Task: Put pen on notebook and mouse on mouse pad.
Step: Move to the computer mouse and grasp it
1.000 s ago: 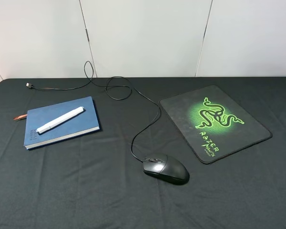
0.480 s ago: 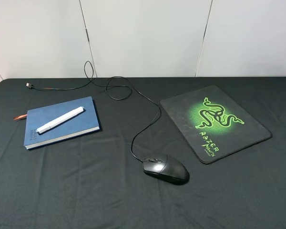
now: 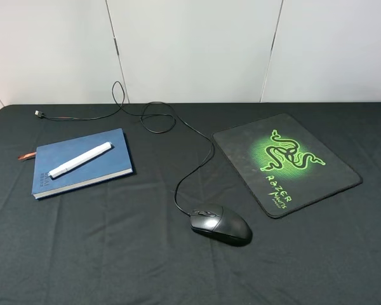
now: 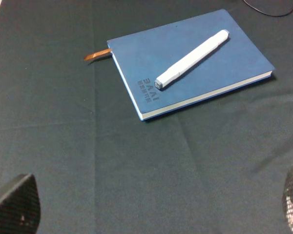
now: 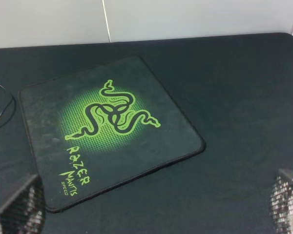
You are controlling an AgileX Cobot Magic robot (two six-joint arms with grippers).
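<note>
The white pen [image 3: 80, 159] lies diagonally on the blue notebook [image 3: 108, 166] at the left of the table; the left wrist view shows the pen [image 4: 191, 59] resting on the notebook [image 4: 234, 58], with the ribbon bookmark [image 4: 96, 54] sticking out. The black mouse [image 3: 220, 224] sits on the cloth, apart from the mouse pad [image 3: 286, 162] and in front of its left corner. Its cable [image 3: 197, 166] runs to the back left. The mouse pad [image 5: 112, 126] fills the right wrist view, bare. My left gripper [image 4: 155, 200] and right gripper [image 5: 151, 207] are open, holding nothing; only their fingertips [image 4: 15, 202] [image 5: 287, 200] show.
Black cloth covers the table [image 3: 114, 254]. The cable loops near the back edge [image 3: 157, 117] and ends in a plug [image 3: 38, 114] at the far left. White wall panels stand behind. Neither arm appears in the exterior high view.
</note>
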